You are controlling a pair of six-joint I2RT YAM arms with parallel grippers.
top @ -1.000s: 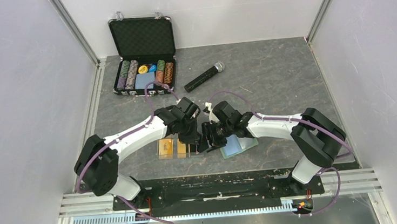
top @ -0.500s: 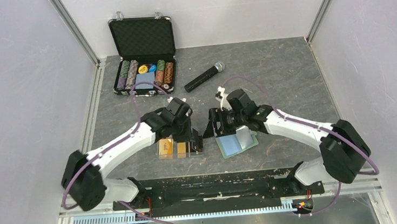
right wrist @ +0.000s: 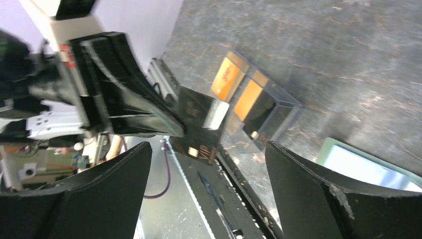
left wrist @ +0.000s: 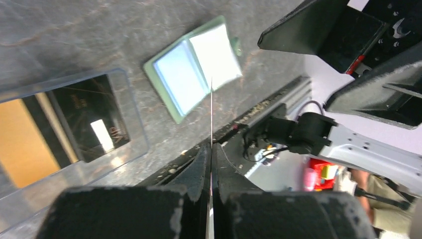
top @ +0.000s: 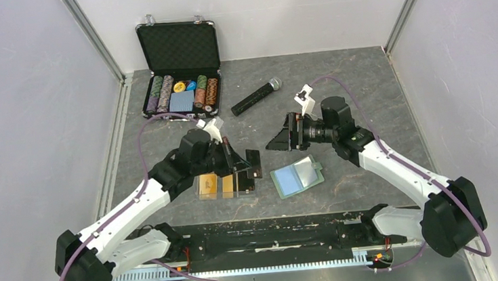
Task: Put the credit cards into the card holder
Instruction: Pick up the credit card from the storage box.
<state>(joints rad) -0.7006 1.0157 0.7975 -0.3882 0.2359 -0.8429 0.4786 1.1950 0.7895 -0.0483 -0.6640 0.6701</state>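
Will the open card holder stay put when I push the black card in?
Probably not: the card holder lies flat on the table with nothing pinning it, so it may slide. It looks thin and light; its halves could flop. The black card, straight in the left gripper, seems stiff.

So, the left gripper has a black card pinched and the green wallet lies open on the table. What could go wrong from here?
The left gripper pinches the thin black credit card near the middle of one long edge, so it may pivot or slip when pressed into a pocket. The sage-green folding card holder lies open and unheld, with the right gripper open and apart from it, so it may slide under the push.
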